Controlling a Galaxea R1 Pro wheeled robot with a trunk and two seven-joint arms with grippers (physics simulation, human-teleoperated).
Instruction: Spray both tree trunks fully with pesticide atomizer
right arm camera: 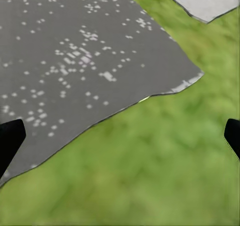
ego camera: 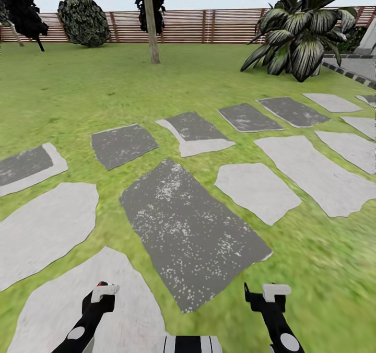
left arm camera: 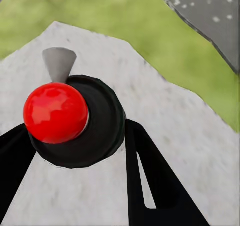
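Note:
The pesticide atomizer (left arm camera: 95,121), a dark bottle with a red ball top and a light-grey nozzle, sits between the black fingers of my left gripper (left arm camera: 75,141), which is shut on it. In the head view the left gripper (ego camera: 102,296) hangs low over a pale paving slab, with the atomizer's red top (ego camera: 100,285) just showing. My right gripper (ego camera: 261,293) is open and holds nothing; its fingers stand wide apart over grass and the edge of a dark slab (right arm camera: 65,50). One tree with a bare grey-brown trunk (ego camera: 151,26) stands far ahead on the lawn.
Grey and pale stepping slabs (ego camera: 188,227) cross the lawn right in front of me. A short palm (ego camera: 303,26) stands at the back right, and a dark bush (ego camera: 83,19) at the back left. A brown slat fence (ego camera: 209,26) closes the far side.

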